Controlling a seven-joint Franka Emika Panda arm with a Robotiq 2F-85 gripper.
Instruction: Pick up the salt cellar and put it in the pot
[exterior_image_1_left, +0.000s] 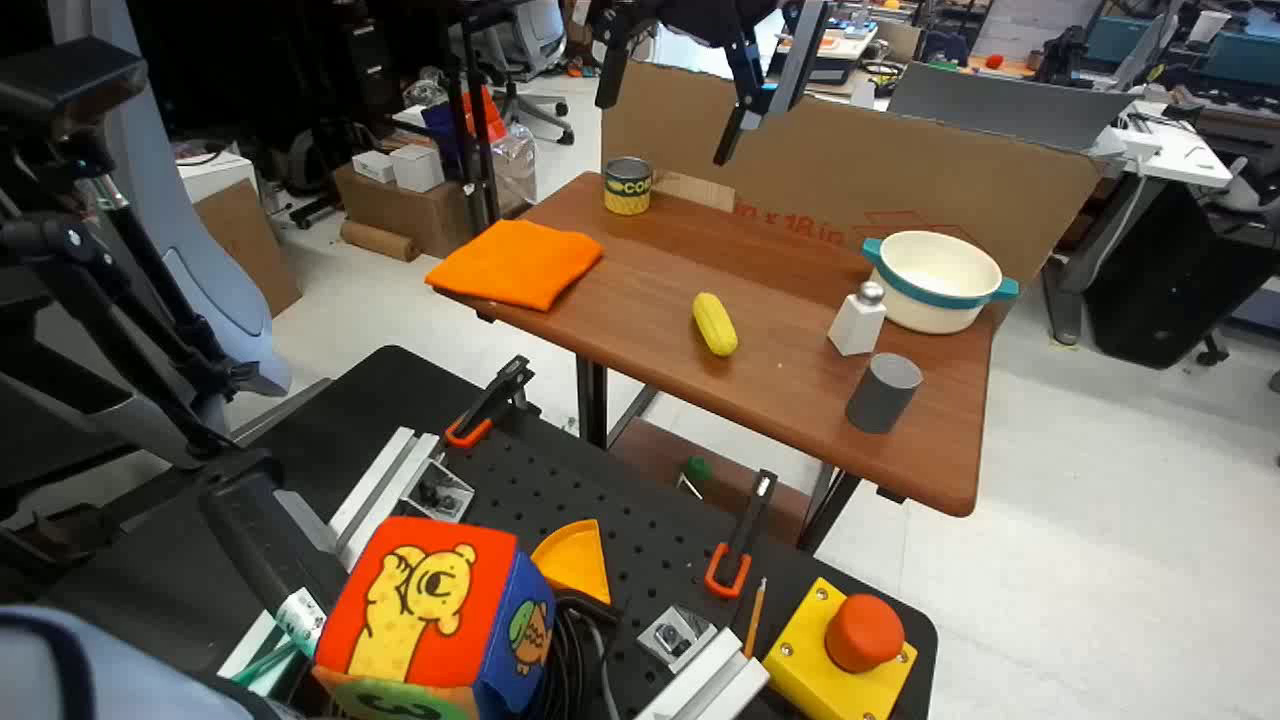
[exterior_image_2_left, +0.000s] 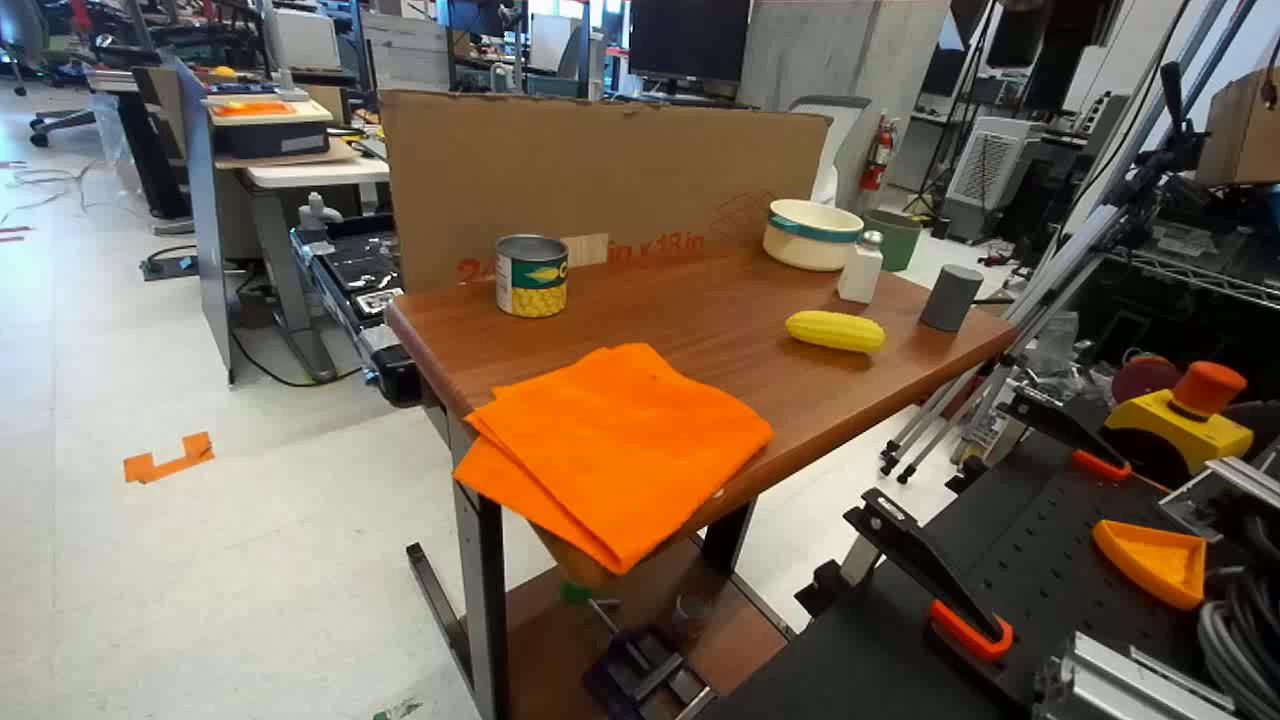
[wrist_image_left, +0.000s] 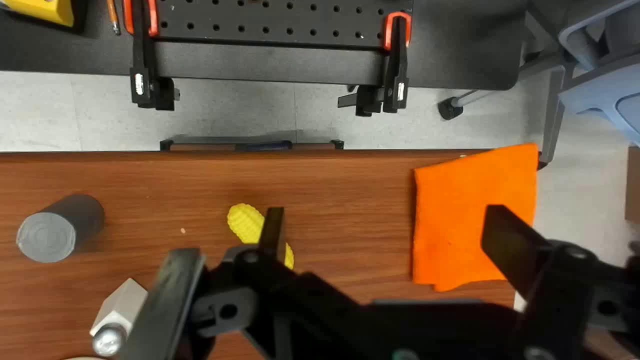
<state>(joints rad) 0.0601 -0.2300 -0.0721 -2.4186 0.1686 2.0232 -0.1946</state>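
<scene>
The salt cellar, a white faceted shaker with a silver cap, stands upright on the brown table in both exterior views (exterior_image_1_left: 857, 325) (exterior_image_2_left: 860, 275). It also shows at the lower left of the wrist view (wrist_image_left: 120, 309), partly behind a part of my gripper. The pot, a round cream dish with a teal band and handles, stands just behind the salt cellar in both exterior views (exterior_image_1_left: 930, 318) (exterior_image_2_left: 803, 254). Only a sliver of its rim shows at the wrist view's bottom edge. My gripper (wrist_image_left: 386, 215) is open and empty, high above the table; it also shows at the top of an exterior view (exterior_image_1_left: 665, 130).
A dark grey cylinder (exterior_image_1_left: 884, 393) stands near the salt cellar. A yellow corn cob (exterior_image_1_left: 715, 324) lies mid-table. An orange cloth (exterior_image_2_left: 620, 440) and a corn can (exterior_image_2_left: 531, 277) are at the other end. A cardboard sheet (exterior_image_2_left: 600, 170) stands along the back edge.
</scene>
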